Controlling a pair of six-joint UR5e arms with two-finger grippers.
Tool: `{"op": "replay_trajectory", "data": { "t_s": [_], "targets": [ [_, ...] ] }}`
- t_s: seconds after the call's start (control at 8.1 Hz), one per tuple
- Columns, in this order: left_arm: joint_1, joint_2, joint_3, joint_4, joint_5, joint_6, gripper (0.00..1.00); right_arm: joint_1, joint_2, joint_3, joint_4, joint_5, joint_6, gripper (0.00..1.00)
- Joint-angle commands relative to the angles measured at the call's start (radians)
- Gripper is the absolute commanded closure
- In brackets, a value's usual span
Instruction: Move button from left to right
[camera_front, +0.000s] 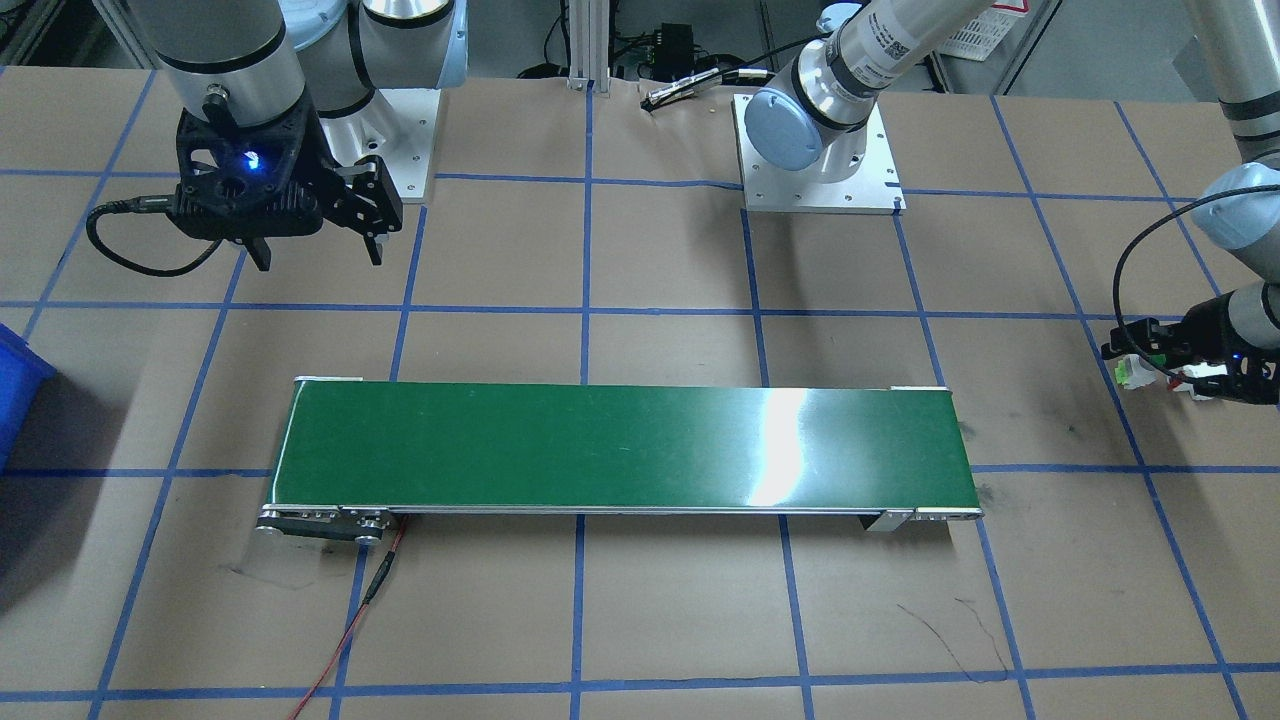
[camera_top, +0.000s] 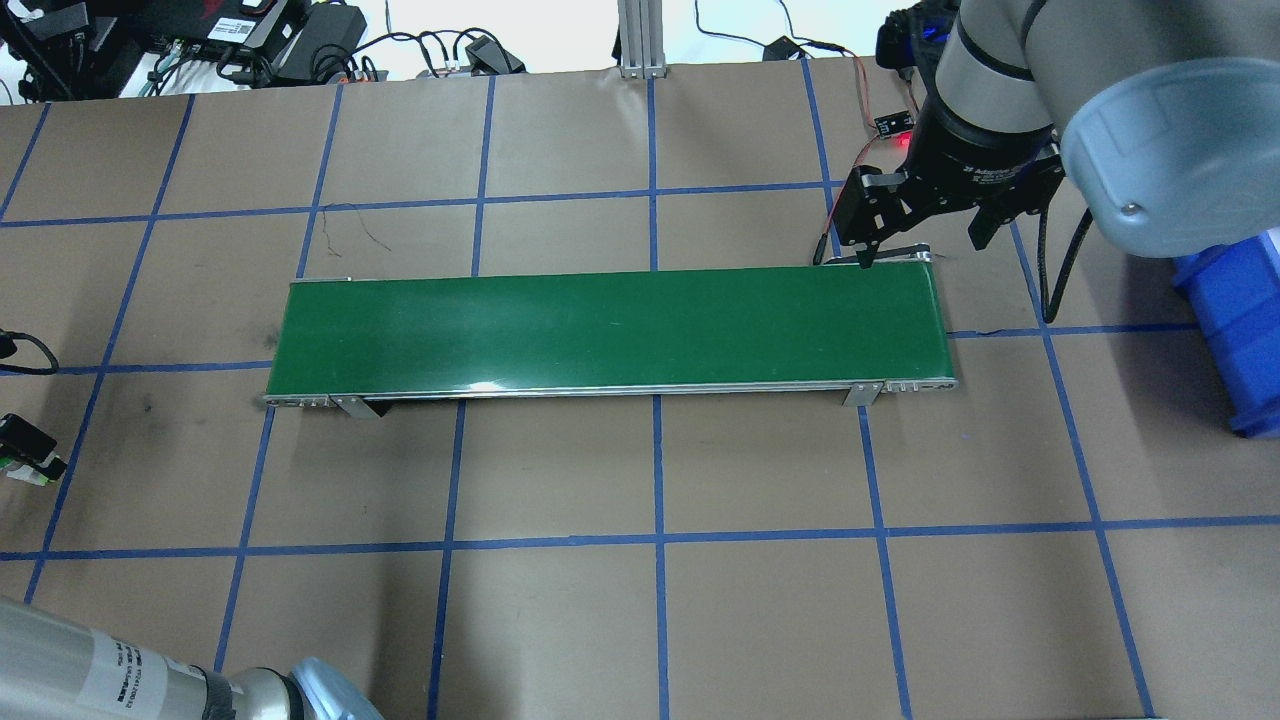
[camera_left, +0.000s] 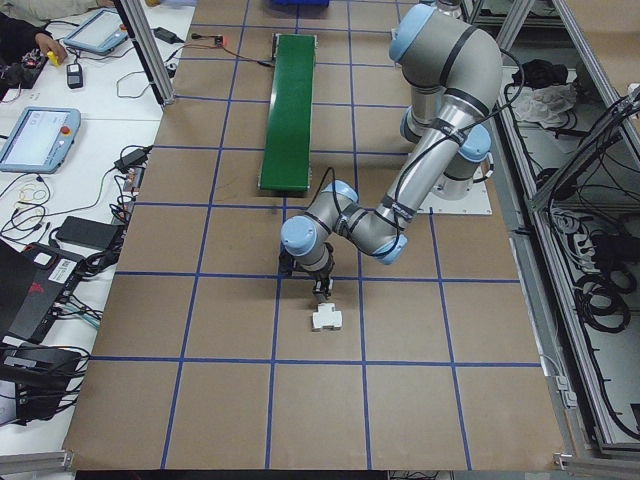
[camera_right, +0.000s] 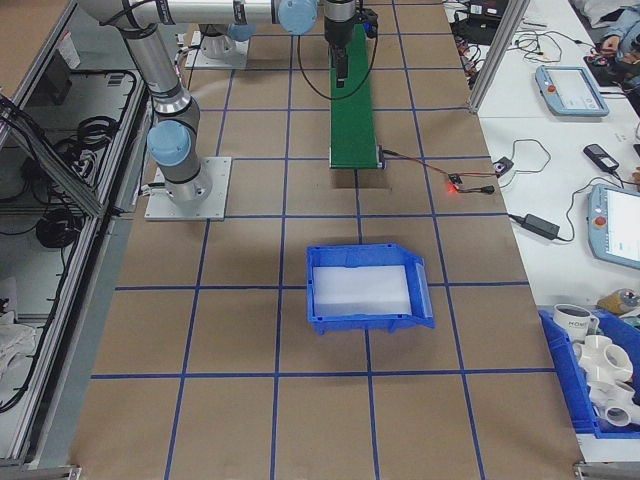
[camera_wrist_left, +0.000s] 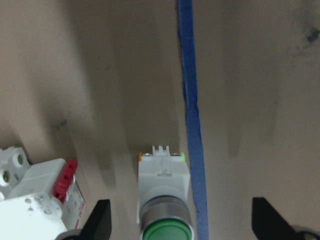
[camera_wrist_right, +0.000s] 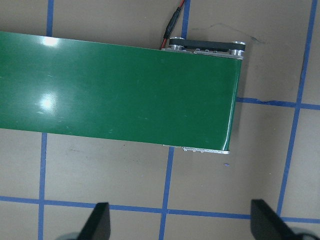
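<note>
The jaws of the left gripper (camera_wrist_left: 180, 222) stand spread wide, one dark tip at each lower corner of the left wrist view, with the button (camera_wrist_left: 164, 197) lying on the worktop (camera_wrist_left: 100, 75) between them and touched by neither. The button lies on its side: its green cap points to 6 o'clock in that view, its white-grey body to 12 o'clock. A strip of blue tape (camera_wrist_left: 192, 115) runs along it at 3 o'clock, just beside the body. At 9 o'clock, close by but apart, sits a white circuit breaker (camera_wrist_left: 37, 197) with red parts.

The jaws of the right gripper (camera_top: 920, 235) are spread too and hold nothing. That gripper hangs above the conveyor belt (camera_top: 610, 325), at the belt's right-hand end as the robot sees it; in the overhead view it lies toward 2 o'clock from the belt's middle.

As for progress, I judge the task barely begun. The button rests at the far left of the worktop, well apart from the belt, and no grasp is made. The left gripper looks lined up for the pick, so closing on the body seems the step in hand. What is left is nearly all of it: pinching the button, lifting it and carrying it rightward, probably by way of the belt. A blue bin (camera_right: 365, 290) waits on the right side.
</note>
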Motion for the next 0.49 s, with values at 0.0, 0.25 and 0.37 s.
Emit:
{"op": "replay_trajectory", "data": {
  "t_s": [0.0,0.25,0.37],
  "targets": [
    [0.000,-0.009,0.000,0.013,0.002,-0.011,0.46,0.000,0.000,0.000,0.000,0.000,0.000,0.00],
    [0.000,-0.008,0.000,0.013,0.002,-0.013,0.74,0.000,0.000,0.000,0.000,0.000,0.000,0.00],
    [0.000,-0.008,0.001,0.013,0.002,-0.013,0.83,0.000,0.000,0.000,0.000,0.000,0.000,0.00]
  ]
}}
